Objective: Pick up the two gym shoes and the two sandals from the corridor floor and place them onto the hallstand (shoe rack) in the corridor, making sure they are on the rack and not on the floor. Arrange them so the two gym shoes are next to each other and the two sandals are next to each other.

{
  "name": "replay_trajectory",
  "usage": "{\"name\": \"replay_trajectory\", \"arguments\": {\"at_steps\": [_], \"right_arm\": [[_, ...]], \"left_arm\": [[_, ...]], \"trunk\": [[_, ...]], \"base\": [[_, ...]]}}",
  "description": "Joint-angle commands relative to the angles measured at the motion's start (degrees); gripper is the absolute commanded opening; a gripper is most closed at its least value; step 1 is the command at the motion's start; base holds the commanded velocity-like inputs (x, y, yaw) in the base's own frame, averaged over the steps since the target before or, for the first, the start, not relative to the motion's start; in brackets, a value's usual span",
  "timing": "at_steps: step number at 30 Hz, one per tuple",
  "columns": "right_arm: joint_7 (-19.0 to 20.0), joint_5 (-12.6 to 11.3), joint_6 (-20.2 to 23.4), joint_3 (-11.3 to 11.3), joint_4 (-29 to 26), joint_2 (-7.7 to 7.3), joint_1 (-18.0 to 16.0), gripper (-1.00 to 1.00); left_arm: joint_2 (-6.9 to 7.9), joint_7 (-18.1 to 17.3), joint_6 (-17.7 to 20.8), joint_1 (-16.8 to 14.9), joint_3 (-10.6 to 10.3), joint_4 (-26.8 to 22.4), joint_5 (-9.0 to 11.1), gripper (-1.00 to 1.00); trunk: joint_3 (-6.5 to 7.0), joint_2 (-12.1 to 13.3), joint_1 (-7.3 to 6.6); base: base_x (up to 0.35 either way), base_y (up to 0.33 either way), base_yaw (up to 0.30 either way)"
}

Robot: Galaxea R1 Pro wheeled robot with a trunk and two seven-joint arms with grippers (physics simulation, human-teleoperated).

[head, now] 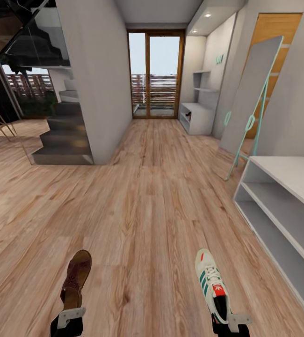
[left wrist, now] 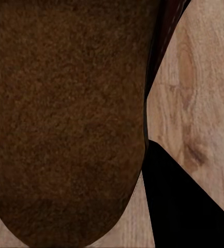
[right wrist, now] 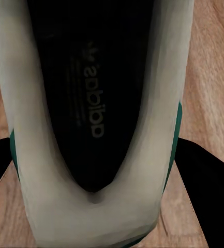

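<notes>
Down at my left: left gripper (head: 70,317) is clamped on 1 sandal (head: 76,277) by its heel end, toe pointing ahead, so the sole clears the floor (head: 138,206) while I drive.
Left wrist: brown leather of that sandal sits right against the lens, planks showing past its edge; I judge the hold secure but can't see the pads themselves.
Down at my right: right gripper (head: 231,323) is closed on 1 gym shoe (head: 210,283) at the heel, toe forward, green stripes and red tongue patch up.
Right wrist: I'm looking straight into the shoe's dark insole, white rim curving around it, so the fingers must be pinching the heel collar.
Why 1 each: I'm carrying 1 of each kind per arm, which saves a trip but means the pairs get matched up later on the rack.
Rack: the pale grey rack (head: 283,206) stands just to my right, 2 open shelf rows facing the corridor, near enough to turn toward.
Beyond: a leaning mirror (head: 252,93) stands past the rack's far end, a glass door (head: 155,75) closes the corridor.
Next call: swing right and set the gym shoe on a shelf first, leaving room beside it for its mate.
</notes>
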Motion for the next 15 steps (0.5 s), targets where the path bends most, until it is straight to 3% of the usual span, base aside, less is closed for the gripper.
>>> {"name": "replay_trajectory", "arguments": {"at_steps": [1, 15], "right_arm": [[-0.25, -0.35, -0.09, 0.5, 0.01, -0.02, -0.02, -1.0], [-0.3, -0.35, -0.08, 0.48, 0.09, -0.02, -0.02, -1.0]], "left_arm": [[-0.02, -0.61, -0.09, -0.04, 0.42, 0.04, 0.07, -1.0], [0.09, -0.61, -0.17, -0.04, 0.44, 0.04, 0.07, -1.0]], "trunk": [[-0.05, -0.02, 0.02], [-0.05, -0.02, 0.02]], "base": [[0.338, 0.0, 0.0], [0.338, 0.0, 0.0]]}}
